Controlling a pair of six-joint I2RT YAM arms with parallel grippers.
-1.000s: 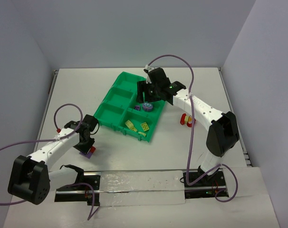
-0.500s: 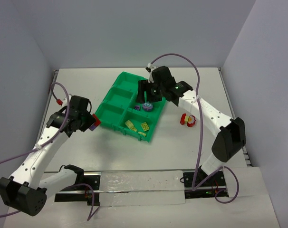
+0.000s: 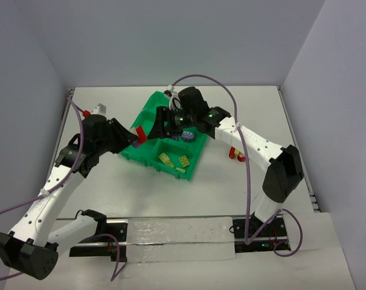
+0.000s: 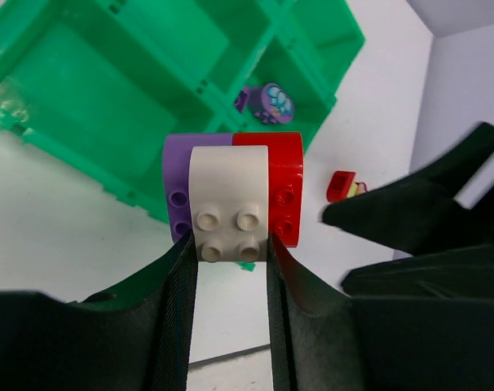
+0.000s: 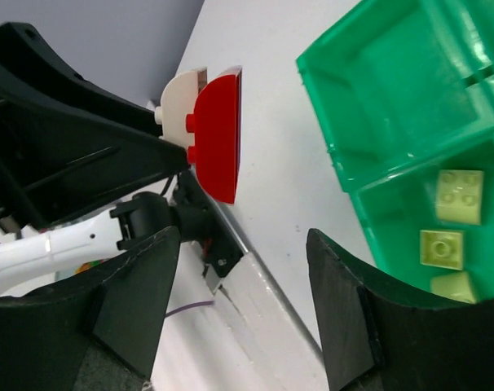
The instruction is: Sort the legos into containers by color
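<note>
Over the white worktop (image 3: 141,193), at the green tray's (image 3: 138,148) left edge mid-frame, the left pincer (image 3: 134,134) clamps a purple-white-red brick cluster (image 4: 231,195); the spread right pincer (image 5: 243,236) should pinch only the red piece (image 5: 218,134).

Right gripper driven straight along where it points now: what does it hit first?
Most likely the red brick of the brick cluster clamped in the left gripper. It sits ahead between the open fingers of the right gripper, off-centre. Depth is unclear from the wrist view.
</note>
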